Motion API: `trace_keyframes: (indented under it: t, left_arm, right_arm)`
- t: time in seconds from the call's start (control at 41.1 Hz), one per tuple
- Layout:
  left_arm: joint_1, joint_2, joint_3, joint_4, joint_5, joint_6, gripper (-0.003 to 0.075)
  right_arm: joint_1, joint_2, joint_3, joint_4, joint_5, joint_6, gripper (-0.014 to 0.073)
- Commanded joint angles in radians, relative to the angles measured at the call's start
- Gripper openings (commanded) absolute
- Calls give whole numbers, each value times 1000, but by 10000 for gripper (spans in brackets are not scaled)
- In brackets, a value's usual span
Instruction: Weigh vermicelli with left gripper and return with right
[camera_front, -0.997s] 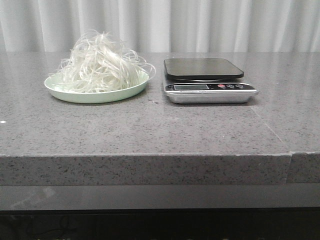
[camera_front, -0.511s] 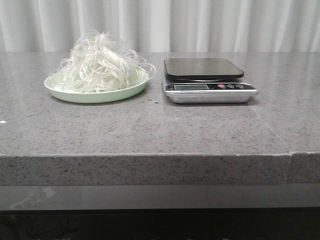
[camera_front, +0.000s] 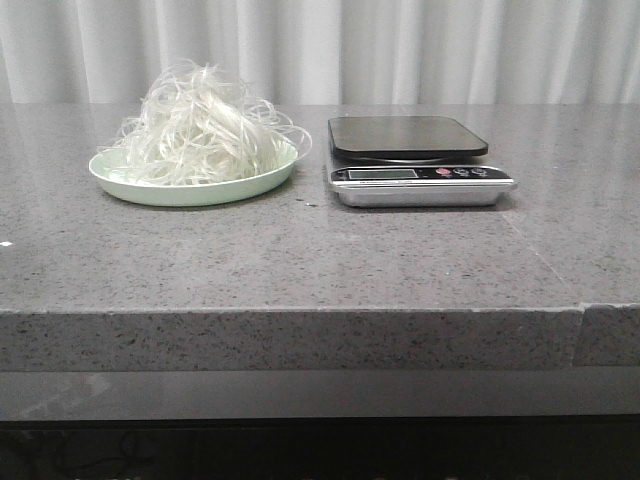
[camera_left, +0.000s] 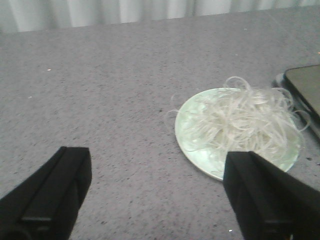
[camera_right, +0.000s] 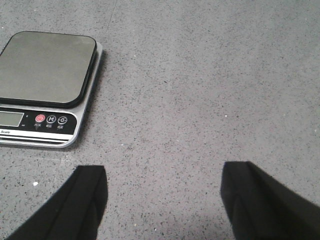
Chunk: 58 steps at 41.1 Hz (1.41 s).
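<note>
The vermicelli (camera_front: 205, 130), a fluffy mound of glossy white strands, lies on a pale green plate (camera_front: 140, 187) at the back left of the grey counter. It also shows in the left wrist view (camera_left: 247, 120), with the plate (camera_left: 192, 142). The kitchen scale (camera_front: 410, 160) with a dark platform stands to its right; it also shows in the right wrist view (camera_right: 45, 82). My left gripper (camera_left: 157, 165) is open and empty, above the counter short of the plate. My right gripper (camera_right: 162, 182) is open and empty over bare counter beside the scale. Neither gripper shows in the front view.
The grey speckled counter (camera_front: 320, 250) has a front edge near me and a seam at the right (camera_front: 582, 305). A white curtain (camera_front: 320, 50) hangs behind. The scale's corner (camera_left: 305, 85) shows next to the plate in the left wrist view.
</note>
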<state>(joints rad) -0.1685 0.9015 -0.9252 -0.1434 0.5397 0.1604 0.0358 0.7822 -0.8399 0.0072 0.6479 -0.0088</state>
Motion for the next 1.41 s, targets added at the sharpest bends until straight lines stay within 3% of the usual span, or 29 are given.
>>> trace_keyframes:
  t: [0.0,0.316,0.778,1.143,1.265,1.387]
  left_arm:
    - [-75,52,-60,-24,-101,9,596]
    - [-256,283,-152,-24,-239,9,596]
    - [-268,656,-373,-15,-223,9,596]
    - [-268,774,-389,4,-223,9,589]
    - [-268,792,-389,5,-223,9,484]
    - [-268,792,-389,5,-222,9,316]
  right_arm:
    - [-7,2,-26,0,-53,-2,577]
    - [-7,2,-26,0,-53,-2,577]
    - [-7,2,-26,2,-53,-2,577]
    - [-7,2,-26,2,-53,-2,577]
    - [-7,2,-26,2,-53,-2,577]
    - [-7,2,-26,2,-53,-2,577]
